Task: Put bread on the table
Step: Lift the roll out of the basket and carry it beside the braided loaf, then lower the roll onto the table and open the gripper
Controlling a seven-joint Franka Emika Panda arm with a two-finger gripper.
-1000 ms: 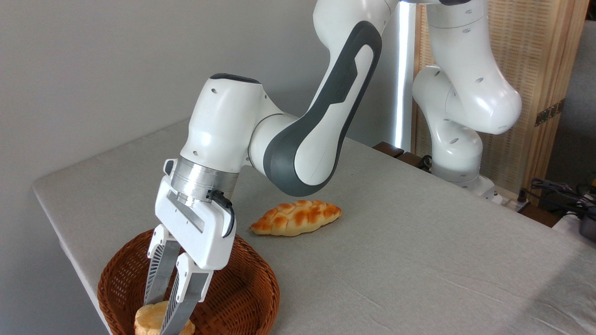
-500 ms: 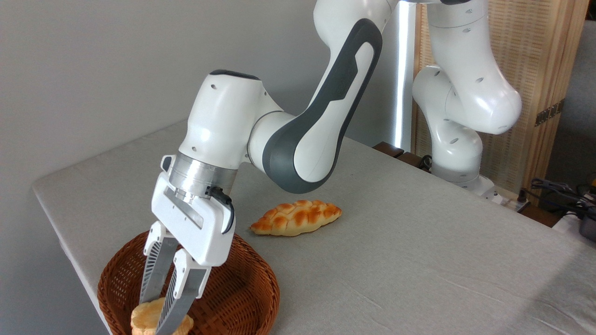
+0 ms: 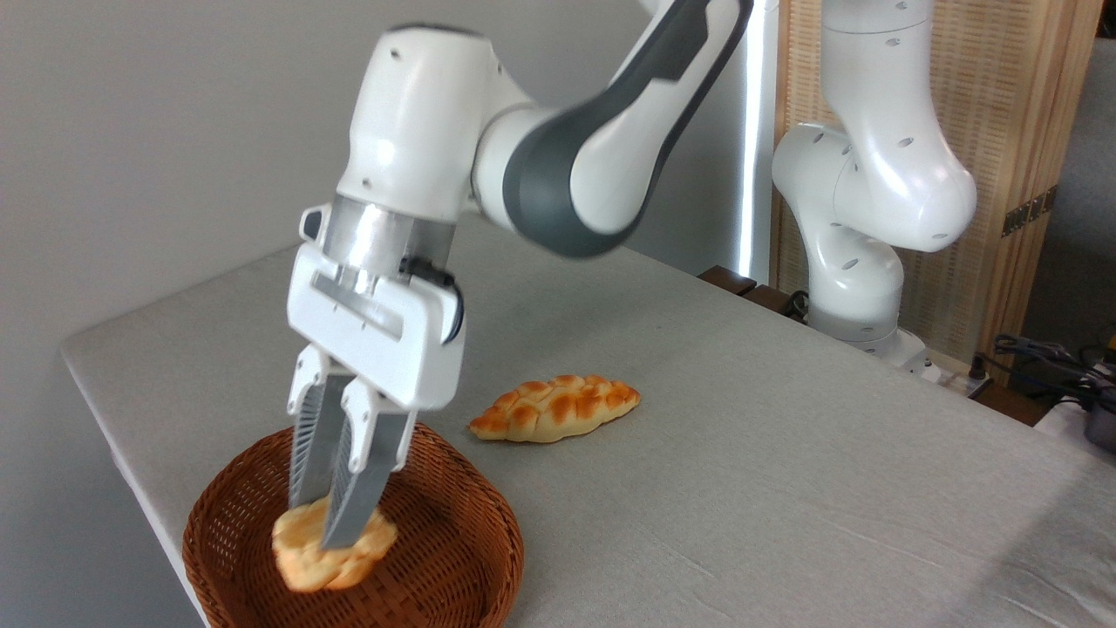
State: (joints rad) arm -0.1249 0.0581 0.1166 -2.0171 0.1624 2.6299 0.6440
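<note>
Item: bread (image 3: 327, 551) — being held in the claw (image 3: 327, 523), hanging above the wicker basket (image 3: 453, 558).
Detail: the claw's jaws are pinching narrow across the bun's sides, tilting it. It is likely handling light and soft — probably denting under hard squeeze, so the ridged flanks are suiting best. Grey tabletop (image 3: 785, 488) is lying free toward 3 o'clock; braided loaf (image 3: 555, 408) is resting at 1 o'clock of the basket.

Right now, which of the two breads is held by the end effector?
The small round bun, clamped between the end effector fingers above the wicker basket. The long braided loaf lies untouched on the table.
</note>
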